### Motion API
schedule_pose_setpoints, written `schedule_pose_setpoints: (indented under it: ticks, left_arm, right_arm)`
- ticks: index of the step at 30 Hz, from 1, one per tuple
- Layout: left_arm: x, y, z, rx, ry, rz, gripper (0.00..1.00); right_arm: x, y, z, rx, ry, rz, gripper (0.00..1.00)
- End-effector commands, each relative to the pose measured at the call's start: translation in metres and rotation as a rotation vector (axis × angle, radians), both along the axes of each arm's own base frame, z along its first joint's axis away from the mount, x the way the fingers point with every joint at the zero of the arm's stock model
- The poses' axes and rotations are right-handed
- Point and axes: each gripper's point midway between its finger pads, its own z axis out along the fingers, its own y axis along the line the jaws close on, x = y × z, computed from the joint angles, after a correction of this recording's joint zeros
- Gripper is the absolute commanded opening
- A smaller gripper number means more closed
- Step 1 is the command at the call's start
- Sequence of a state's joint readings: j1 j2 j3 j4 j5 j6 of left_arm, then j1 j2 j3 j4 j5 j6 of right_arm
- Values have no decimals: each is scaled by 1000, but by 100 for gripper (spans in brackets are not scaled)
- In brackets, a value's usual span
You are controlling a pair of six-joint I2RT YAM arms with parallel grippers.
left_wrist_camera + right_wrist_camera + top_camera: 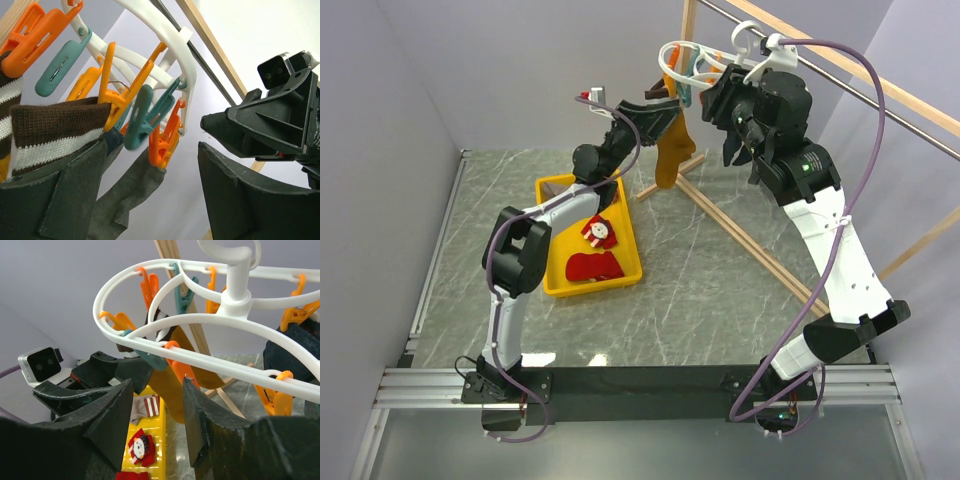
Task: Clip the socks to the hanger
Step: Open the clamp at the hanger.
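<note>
The white oval hanger (692, 62) hangs from the rod at the back, with orange and teal clips. A mustard sock (672, 150) with a brown-and-white striped cuff (55, 130) hangs from an orange clip (114, 97). A grey sock (125, 195) hangs from another orange clip (161, 145), and a dark navy sock (290, 352) hangs at the right. My left gripper (658, 108) is open, its left finger (55, 200) against the striped cuff. My right gripper (725, 120) is partly shut under the hanger ring (200, 322), with an orange clip (181, 371) just above its jaws.
A yellow tray (632, 262) on the table holds a red sock with a white figure (598, 232), a plain red sock (592, 266) and a grey sock with a striped cuff (150, 407). The wooden frame's foot (740, 235) crosses the table diagonally. Its metal rod (880, 95) runs at the upper right.
</note>
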State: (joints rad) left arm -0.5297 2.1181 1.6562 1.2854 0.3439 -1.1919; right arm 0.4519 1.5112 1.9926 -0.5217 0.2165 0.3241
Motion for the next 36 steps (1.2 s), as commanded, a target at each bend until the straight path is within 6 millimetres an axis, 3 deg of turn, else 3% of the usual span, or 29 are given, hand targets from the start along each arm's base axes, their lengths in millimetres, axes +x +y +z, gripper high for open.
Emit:
schedule_pose_setpoints:
  ticks: [1, 15, 29, 34, 36]
  left_arm:
    - [-24, 6, 30, -69, -136, -50, 78]
    - [-31, 0, 40, -85, -190, -102, 75]
    - [-20, -3, 42, -101, -182, -93, 74]
    - [-22, -4, 45, -99, -200, -90, 66]
    - [-21, -3, 41, -100, -193, -83, 55]
  right_arm:
    - [-13, -10, 28, 35, -80, -4, 51]
    - [-12, -9, 26, 41, -72, -2, 51]
    - [-12, -13, 27, 34, -80, -16, 51]
    - [-10, -13, 28, 33, -82, -17, 51]
    - [-10, -13, 28, 33, -83, -16, 50]
